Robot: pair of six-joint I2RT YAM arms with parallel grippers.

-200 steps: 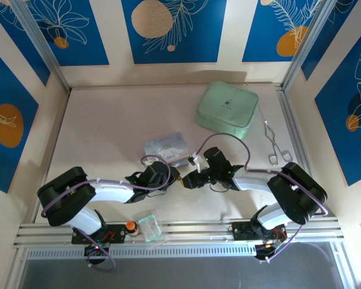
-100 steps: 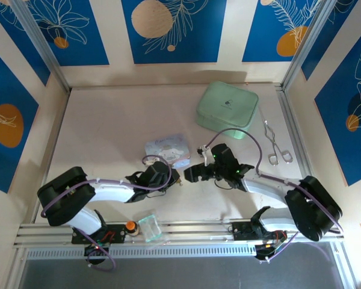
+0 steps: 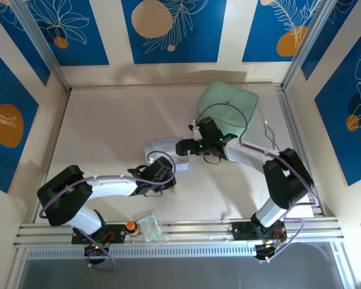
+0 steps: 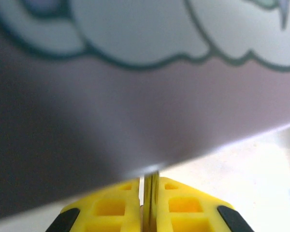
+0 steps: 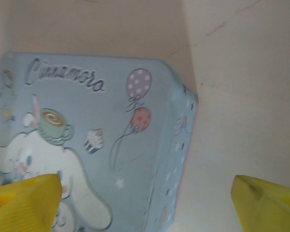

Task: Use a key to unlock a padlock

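**Near rail.** A small orange-capped bottle (image 3: 130, 226) and a clear plastic container (image 3: 149, 227) are noted on the rail, well apart from the work.

**Left gripper.** The left gripper (image 3: 168, 182) is held low over the counter (image 3: 108, 132). Its nose is close against the near side wall of the pale blue cartoon-printed tin (image 3: 165, 146). In the left wrist view its yellow fingers (image 4: 111, 205) are drawn almost together and clamped on a thin, brassy edge of metal. Whether this is the small key seen edge-on cannot be told. Neither shackle nor keyhole can be made out.

**Right gripper.** The right gripper (image 3: 183, 146) is poised above the tin's lid. Its yellow fingers (image 5: 24, 200) are spread wide, with nothing between them.

**Key.** The position of the small metal key cannot be told.

**Far side.** A mint-green zipped pouch (image 3: 228, 108) is crossed by the right arm's cable. Silver scissor-like tongs (image 3: 266, 126) lie just beside the pouch.

**Step in hand.** An early stage is judged, though whether the key has already been taken up cannot be told.

**Next move.**
- The key must be brought to the padlock.
- The tin must be steadied by the right gripper.
- Very fine alignment will be required, both parts being very small.
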